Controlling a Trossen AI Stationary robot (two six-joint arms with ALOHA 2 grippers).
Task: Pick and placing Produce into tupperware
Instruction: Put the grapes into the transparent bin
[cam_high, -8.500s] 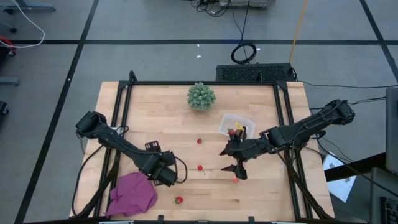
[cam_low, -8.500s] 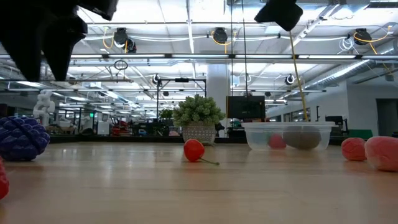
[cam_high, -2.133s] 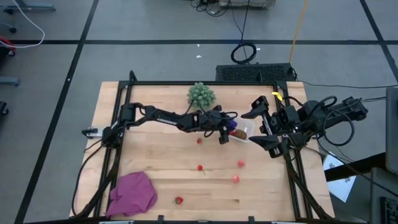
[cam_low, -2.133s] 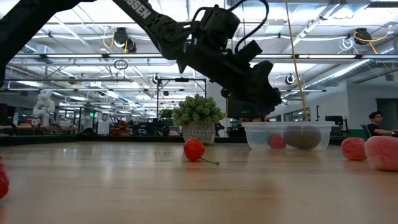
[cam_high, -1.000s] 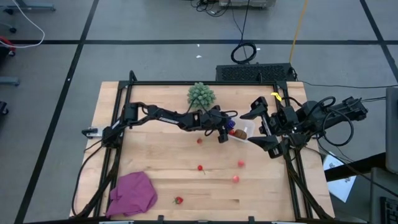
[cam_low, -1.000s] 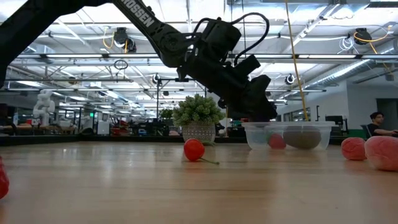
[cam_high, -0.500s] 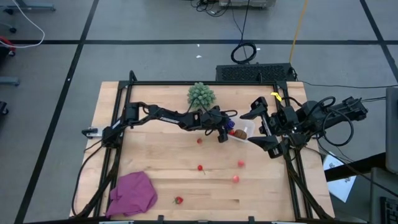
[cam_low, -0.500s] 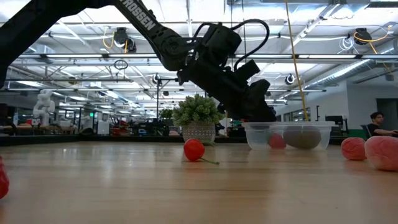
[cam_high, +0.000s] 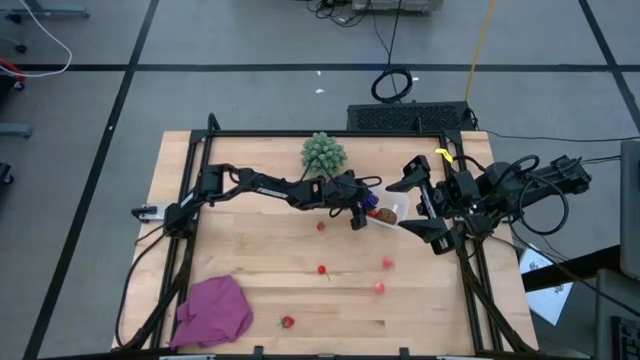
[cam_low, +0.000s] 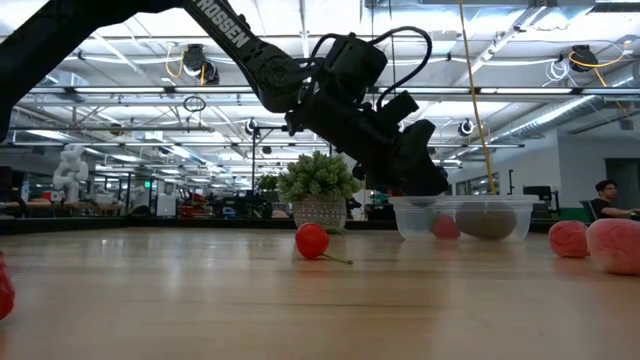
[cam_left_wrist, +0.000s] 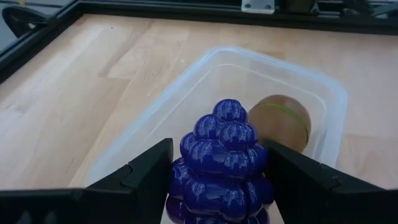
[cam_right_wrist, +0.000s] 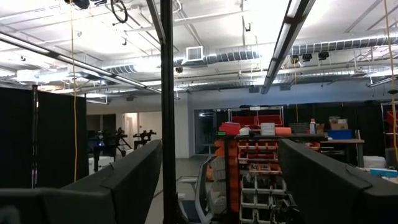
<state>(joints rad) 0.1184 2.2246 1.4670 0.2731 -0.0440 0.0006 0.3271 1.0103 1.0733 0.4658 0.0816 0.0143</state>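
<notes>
My left gripper (cam_left_wrist: 219, 154) is shut on the dark purple grape cluster (cam_left_wrist: 222, 158) and hangs over the clear tupperware (cam_left_wrist: 186, 93). In the high view this gripper (cam_high: 362, 211) is at the tupperware's (cam_high: 390, 206) left rim. A brown kiwi (cam_left_wrist: 281, 120) lies on the tupperware's floor, and the low view shows a red berry (cam_low: 445, 227) beside the kiwi (cam_low: 487, 222). Several red berries lie loose on the table (cam_high: 322, 269) (cam_high: 387, 263) (cam_high: 287, 321). My right gripper (cam_high: 412, 205) is open and raised at the table's right edge, touching nothing. My left gripper pinches the grape cluster between its two fingers (cam_left_wrist: 149, 168), by the cluster's wide end (cam_left_wrist: 181, 171). The fingers slant down from the table's left. The cluster is lifted clear above the tupperware, its narrow tip (cam_left_wrist: 230, 111) pointing away from the gripper.
A green potted plant (cam_high: 324, 153) stands near the far edge, just left of the tupperware. A magenta cloth (cam_high: 213, 310) lies at the near left corner. A black frame (cam_high: 320, 134) rims the table. A cherry with a stem (cam_low: 312, 241) lies mid-table.
</notes>
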